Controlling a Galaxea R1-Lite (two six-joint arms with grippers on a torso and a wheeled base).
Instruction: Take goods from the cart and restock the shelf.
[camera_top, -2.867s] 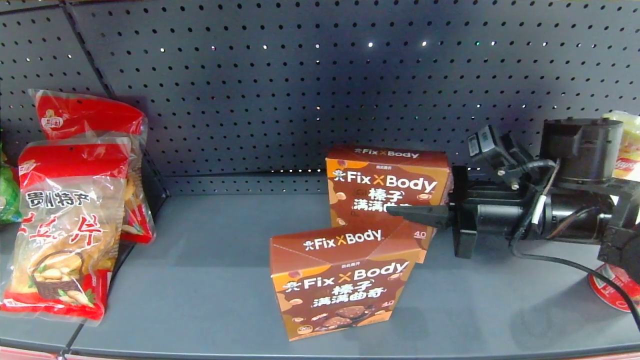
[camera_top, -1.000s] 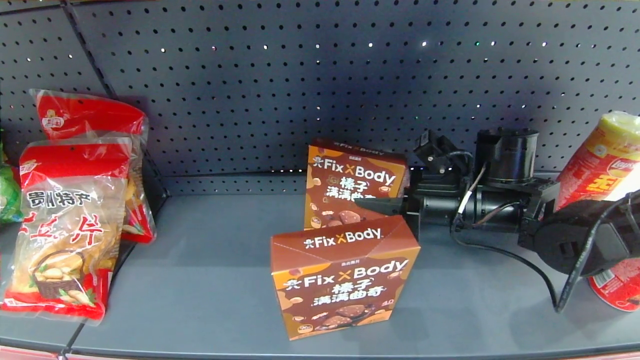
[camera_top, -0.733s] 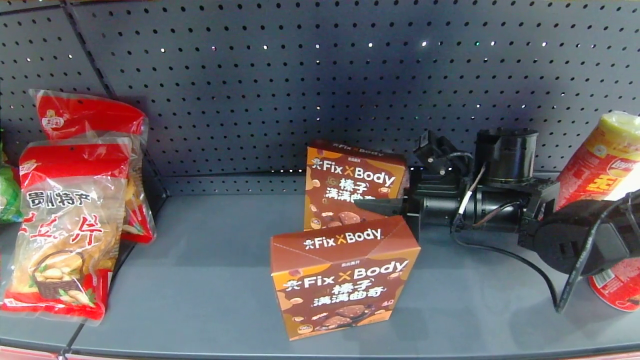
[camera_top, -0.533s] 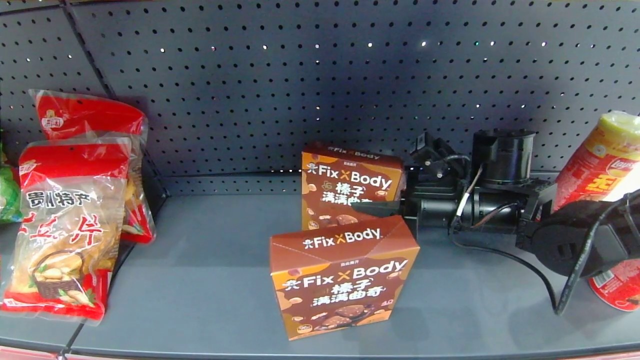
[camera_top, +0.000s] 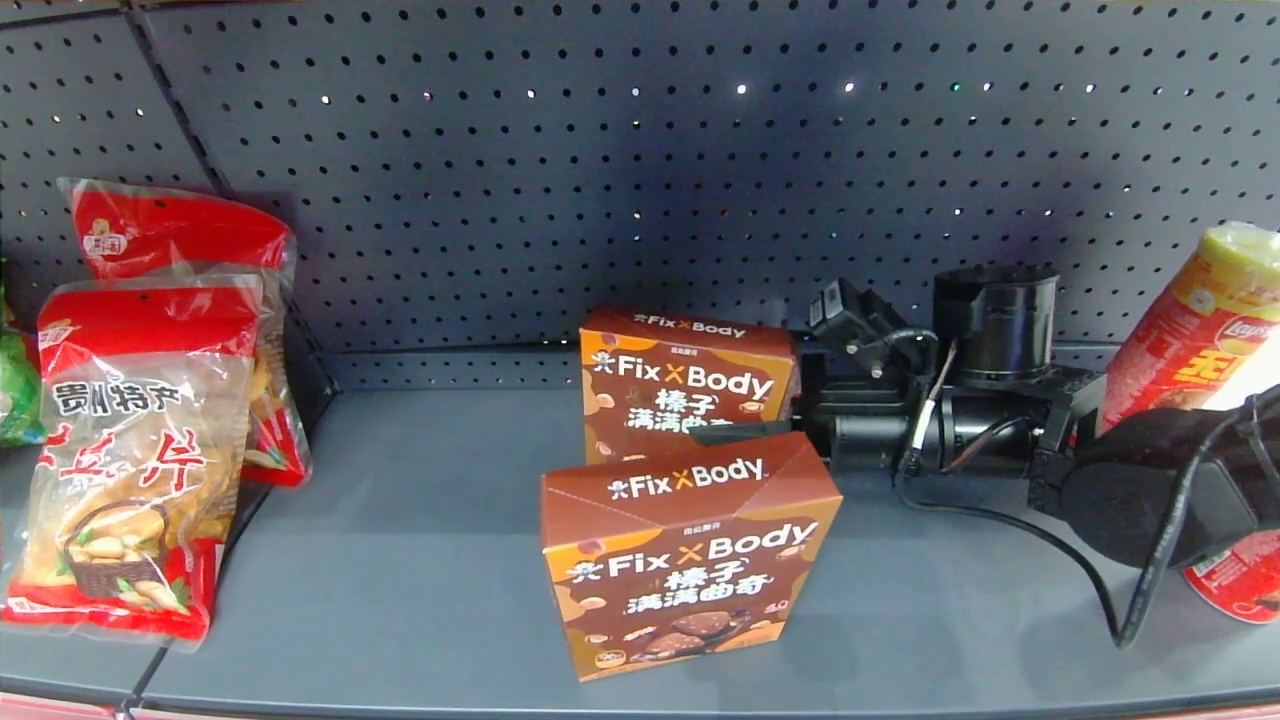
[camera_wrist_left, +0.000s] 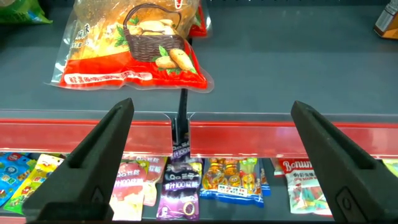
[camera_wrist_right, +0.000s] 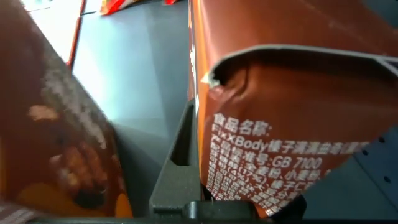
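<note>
My right gripper (camera_top: 745, 430) clamped the far box (camera_top: 690, 385) behind the near box (camera_top: 690, 570), chips can (camera_top: 1190, 335) rightward; left gripper (camera_wrist_left: 211, 162) gaped.

1. Head camera: faces the grey shelf board (camera_top: 420, 520) square on, looking forward and slightly down from middling range. The front cookie box (camera_top: 690, 565) sits low centre, with the pegboard back panel (camera_top: 640, 180) behind it.
2. Left wrist camera: out in front of the shelf edge, well left of the front cookie box. It looks inward past the left gripper (camera_wrist_left: 212, 104), over the red price rail (camera_wrist_left: 249, 134), at the potato-slice bag (camera_wrist_left: 134, 43).
3. Right wrist camera: behind and right of the front cookie box, lens almost against the rear cookie box (camera_wrist_right: 292, 124), facing leftward along the shelf.
4. Overlap: head and left wrist views share the potato-slice bag. Head and right wrist views share the rear cookie box and shelf board.
</note>
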